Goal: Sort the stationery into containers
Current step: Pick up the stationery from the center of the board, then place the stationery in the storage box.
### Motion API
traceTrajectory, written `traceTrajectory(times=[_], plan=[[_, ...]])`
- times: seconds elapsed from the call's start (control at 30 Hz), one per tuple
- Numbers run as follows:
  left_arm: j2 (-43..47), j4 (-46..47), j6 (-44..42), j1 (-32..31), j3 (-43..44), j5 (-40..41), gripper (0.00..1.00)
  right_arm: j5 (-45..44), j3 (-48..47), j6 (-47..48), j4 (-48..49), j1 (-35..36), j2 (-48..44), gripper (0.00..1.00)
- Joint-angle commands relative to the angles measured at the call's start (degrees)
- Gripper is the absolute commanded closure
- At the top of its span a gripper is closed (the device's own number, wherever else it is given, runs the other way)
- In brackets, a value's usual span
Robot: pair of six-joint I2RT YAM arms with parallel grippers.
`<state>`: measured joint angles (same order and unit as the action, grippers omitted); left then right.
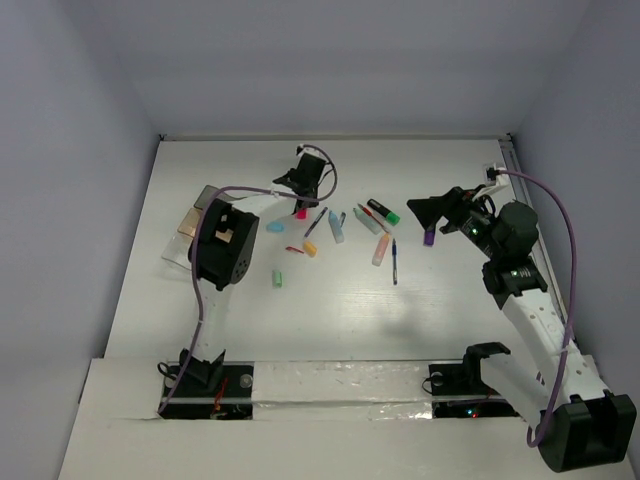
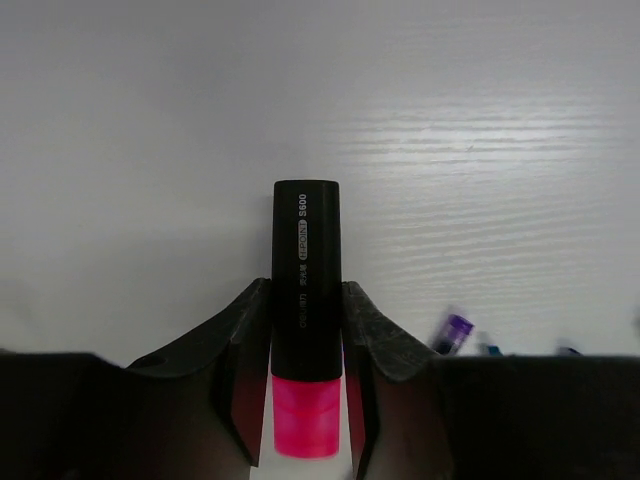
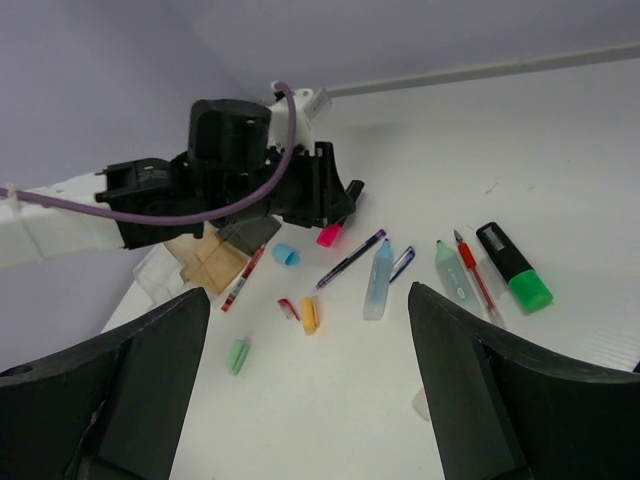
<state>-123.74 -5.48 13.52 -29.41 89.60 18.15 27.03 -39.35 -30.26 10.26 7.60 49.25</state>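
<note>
My left gripper [image 2: 306, 287] is shut on a pink highlighter [image 2: 306, 240] with a black body, both fingers pressed to its sides; its pink cap [image 1: 301, 212] shows below the jaws. My right gripper [image 1: 425, 212] hangs open and empty over the right of the spread, fingers [image 3: 150, 390] wide apart. Scattered stationery lies between: a green highlighter [image 3: 514, 266], a pale-blue one [image 3: 378, 280], a mint one [image 3: 452, 272], a red pen [image 3: 474, 272], a purple pen [image 3: 350, 259]. The containers [image 1: 197, 222] sit at the left, partly behind my left arm.
Small pieces lie nearer the front: an orange cap [image 3: 309, 316], a mint eraser [image 3: 238, 355], a blue cap [image 3: 286, 254]. A peach highlighter [image 1: 380, 250] and a blue pen [image 1: 394, 262] lie mid-table. A purple item [image 1: 429, 238] sits under my right gripper.
</note>
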Motion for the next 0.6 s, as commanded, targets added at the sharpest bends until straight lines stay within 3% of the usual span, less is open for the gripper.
traceTrajectory(times=[0.0,0.17,0.3,0.57], plan=[[13.3,3.5,2.3,0.1,-0.1,-1.8,1.0,0.5,-0.8,0.3,1.8,0.4,0.1,0.14],[25.5,9.7,8.2,3.5,-7.1,-4.3,1.0,0.9,-0.7,0.4,2.3,0.9,0.5,0.14],[36.9,12.9,11.5,7.2,-17.8,-2.0,1.0,2.2,-0.7,0.0,2.9,0.9,1.0,0.14],[56.2,11.1,17.9,15.6,-38.0,2.8,1.0,2.6,-1.1,0.2,2.7,1.5,1.6,0.15]])
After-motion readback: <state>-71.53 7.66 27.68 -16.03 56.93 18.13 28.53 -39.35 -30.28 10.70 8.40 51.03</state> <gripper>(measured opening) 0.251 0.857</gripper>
